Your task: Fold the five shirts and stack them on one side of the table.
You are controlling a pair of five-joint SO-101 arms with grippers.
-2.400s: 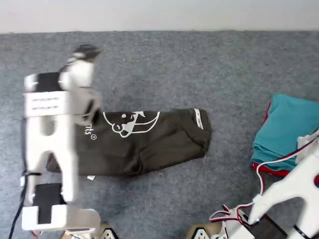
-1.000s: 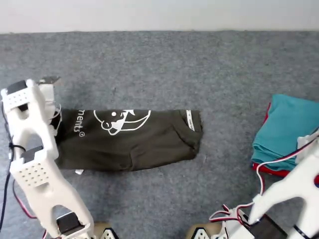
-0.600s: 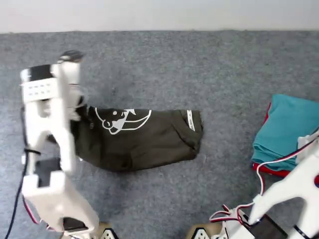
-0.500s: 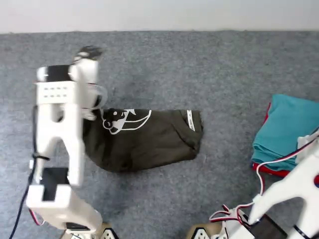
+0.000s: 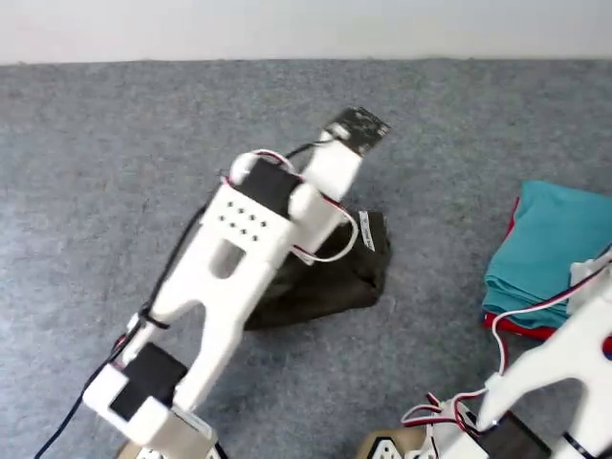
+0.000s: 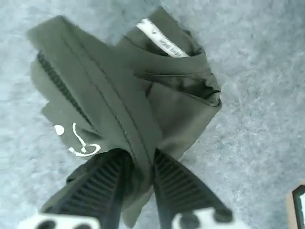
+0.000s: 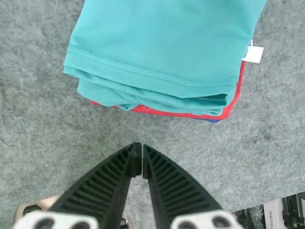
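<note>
You're mid-fold: left gripper pinches the dark shirt, seemingly over its collar end; lay it down squarely, while right gripper sits closed, empty.

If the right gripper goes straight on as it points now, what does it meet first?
Probably the grey table, just short of the shirt stack; depth is unclear.

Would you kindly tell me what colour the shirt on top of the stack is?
The top shirt is teal; the right wrist view shows it best.
</note>
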